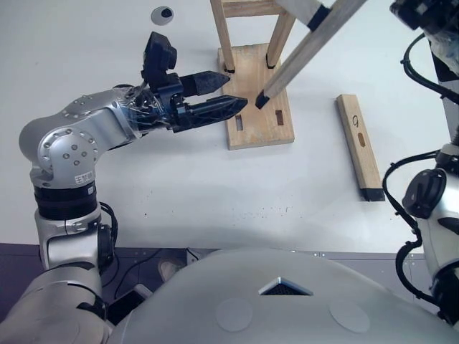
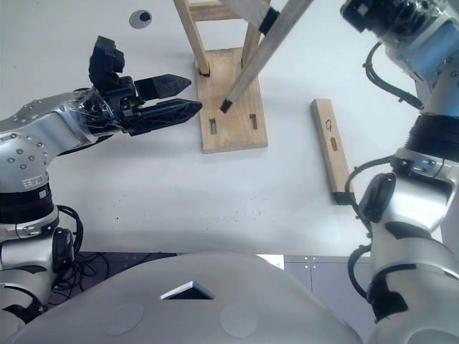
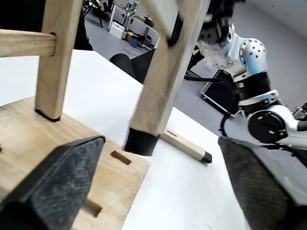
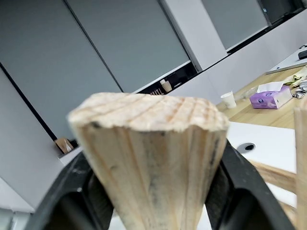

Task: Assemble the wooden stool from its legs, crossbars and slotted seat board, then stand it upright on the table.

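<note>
The slotted seat board [image 1: 262,136] lies flat on the bench [image 1: 179,179] with two legs [image 1: 224,36] standing at its 12 o'clock edge. The third leg [image 1: 305,50] slants toward 1 o'clock, its black tip between the empty slots [image 1: 280,115]. To seat it well, bring the leg upright, square the tip over one slot and press straight down. The right pincer [image 4: 153,187] pinches that leg's upper end; the left pincer [image 1: 237,89], spread, sits at the board's 9 o'clock edge.
</note>
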